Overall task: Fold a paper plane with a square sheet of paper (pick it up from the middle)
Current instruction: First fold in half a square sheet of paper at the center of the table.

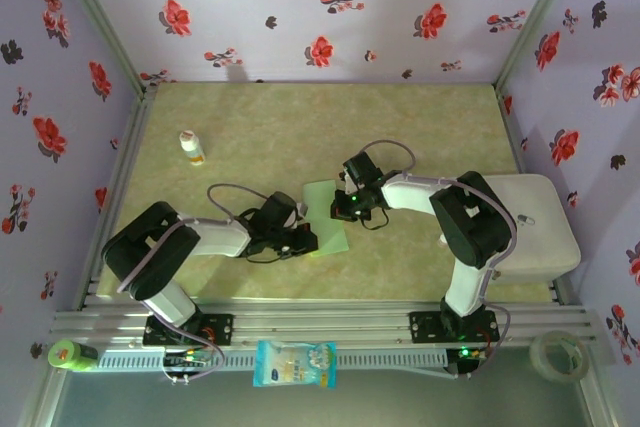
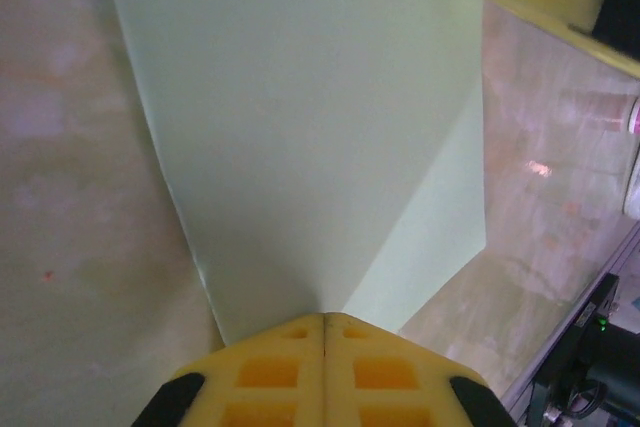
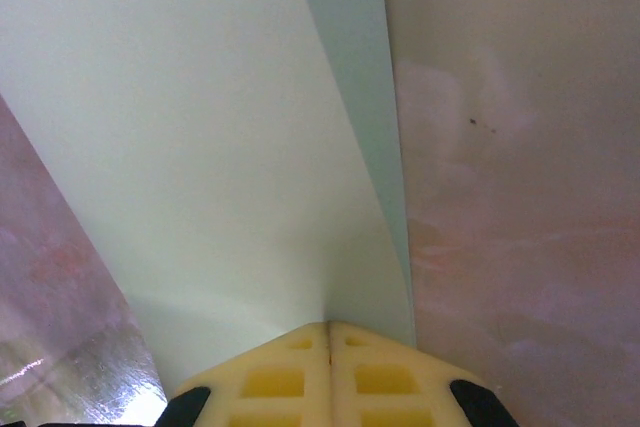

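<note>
Green canister (image 1: 70, 354): one, lying on the rail at my near left corner.
Small white bottle (image 1: 191, 147): one, upright on the marbled table (image 1: 420, 117), well apart from the paper.
My left gripper (image 1: 305, 240) (image 2: 324, 319): the yellow fingers (image 2: 270, 372) are pressed together, pinching the near left corner of the sheet, which narrows right into their tips.
White-and-blue packet (image 1: 295, 362): one, on the front rail between my two bases.
Square sheet of paper (image 1: 328, 215) (image 2: 300, 127) (image 3: 200, 147): one, pale mint green, mid-table between my two grippers, with one slanting crease and a second layer showing along its edge.
My right gripper (image 1: 349, 209) (image 3: 328, 327): its fingers (image 3: 385, 377) are closed tight on the sheet's right edge, and the paper curves up into them.
White box (image 1: 540, 232): one, at the table's right edge.
Tape roll (image 1: 558, 352): one, at the near right corner.
</note>
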